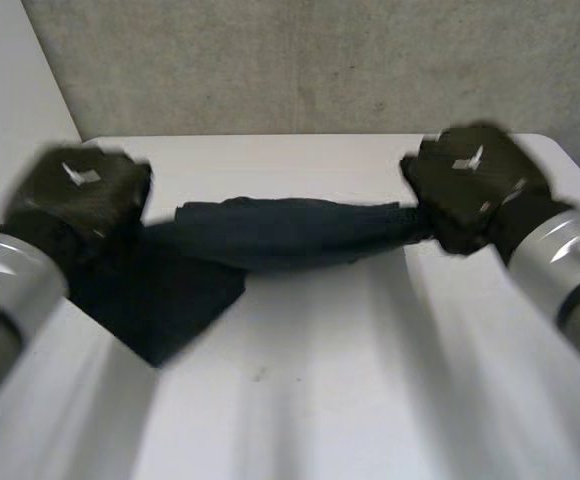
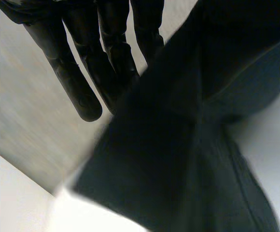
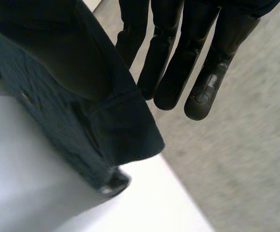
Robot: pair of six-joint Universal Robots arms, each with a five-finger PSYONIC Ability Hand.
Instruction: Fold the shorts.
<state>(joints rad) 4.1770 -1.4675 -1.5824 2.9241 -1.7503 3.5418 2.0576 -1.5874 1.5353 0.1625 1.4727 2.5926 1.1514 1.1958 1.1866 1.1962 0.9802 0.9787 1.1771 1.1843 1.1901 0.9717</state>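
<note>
Dark navy shorts (image 1: 280, 232) are stretched in a bunched band between my two hands over the white table (image 1: 320, 400). My left hand (image 1: 75, 195) holds their left end, from which a wide flap hangs above the table. The right hand (image 1: 470, 185) holds the narrow right end. Seen from the left wrist, the fingers (image 2: 82, 72) run straight beside the shorts (image 2: 178, 145), which drape from the thumb side. Seen from the right wrist, the fingers (image 3: 203, 72) are also straight, with a hemmed edge of the shorts (image 3: 82, 106) hanging beside them.
A grey wall (image 1: 320, 60) rises right behind the table's far edge. Bare tabletop (image 3: 34, 183) lies under the cloth, between the arms and towards the front. Both grey forearms come in low over the table's front corners.
</note>
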